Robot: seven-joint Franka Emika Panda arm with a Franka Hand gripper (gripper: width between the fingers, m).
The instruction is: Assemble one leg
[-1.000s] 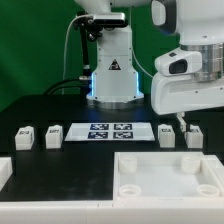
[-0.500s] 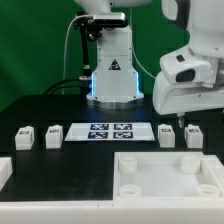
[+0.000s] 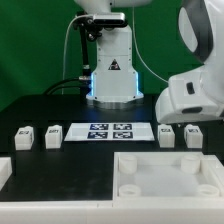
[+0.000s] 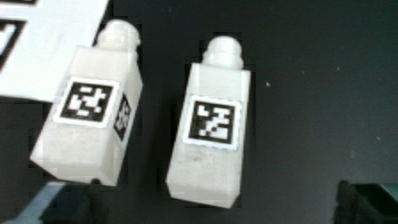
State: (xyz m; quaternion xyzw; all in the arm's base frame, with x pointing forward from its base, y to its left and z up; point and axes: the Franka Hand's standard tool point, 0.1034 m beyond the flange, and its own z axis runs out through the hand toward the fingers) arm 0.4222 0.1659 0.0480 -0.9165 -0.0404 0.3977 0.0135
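Several small white legs with square markers lie on the black table. Two are at the exterior view's left (image 3: 24, 137) (image 3: 53, 135) and two at its right (image 3: 166, 135) (image 3: 192, 134). My gripper (image 3: 181, 124) hangs low just above the right pair, largely hidden by the white hand. In the wrist view both of these legs lie side by side (image 4: 89, 115) (image 4: 217, 130). My gripper (image 4: 217, 203) is open and empty, with two dark fingertips (image 4: 370, 200) at the frame edge. The leg nearer the middle lies between the fingers' line.
The marker board (image 3: 108, 132) lies in the middle between the leg pairs, and its corner shows in the wrist view (image 4: 15, 50). The large white base (image 3: 165, 178) with round holes sits at the front. Another white part (image 3: 5, 172) is at the front left.
The arm has turned the hand, keeping it low over the right pair of legs. The legs have not moved.
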